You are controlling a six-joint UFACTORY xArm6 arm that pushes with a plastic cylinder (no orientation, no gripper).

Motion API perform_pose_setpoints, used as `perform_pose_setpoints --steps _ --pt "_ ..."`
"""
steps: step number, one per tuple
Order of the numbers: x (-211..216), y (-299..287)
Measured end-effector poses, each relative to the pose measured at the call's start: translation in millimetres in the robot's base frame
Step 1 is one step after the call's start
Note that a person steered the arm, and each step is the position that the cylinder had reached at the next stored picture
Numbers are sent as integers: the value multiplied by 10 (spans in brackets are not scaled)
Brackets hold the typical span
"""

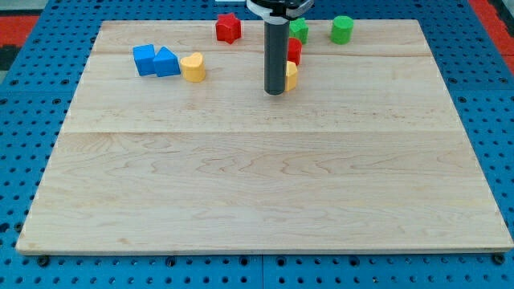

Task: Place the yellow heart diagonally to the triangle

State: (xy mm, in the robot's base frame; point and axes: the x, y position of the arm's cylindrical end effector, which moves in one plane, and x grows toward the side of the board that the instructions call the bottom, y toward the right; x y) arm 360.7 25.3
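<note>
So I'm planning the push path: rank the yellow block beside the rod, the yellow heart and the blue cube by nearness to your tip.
From my tip:
1. Yellow block, touching the rod on the view's right.
2. Yellow heart, toward the view's left.
3. Blue cube, farthest left, beyond the blue triangle.

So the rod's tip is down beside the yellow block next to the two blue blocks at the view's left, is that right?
Not quite. In the camera view my tip sits beside the other yellow block, below the red block near the view's top centre. The yellow block next to the blue blocks stands alone.
</note>
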Motion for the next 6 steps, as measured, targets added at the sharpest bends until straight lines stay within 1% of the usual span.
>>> perform_pose_setpoints --steps 1,2,3,4,5,6 --pt "85 -925" --pt "-232 -1878" --pt "-485 -1815" --pt "-681 -1379" --pt "-366 -1189" --pt "94 -1134"
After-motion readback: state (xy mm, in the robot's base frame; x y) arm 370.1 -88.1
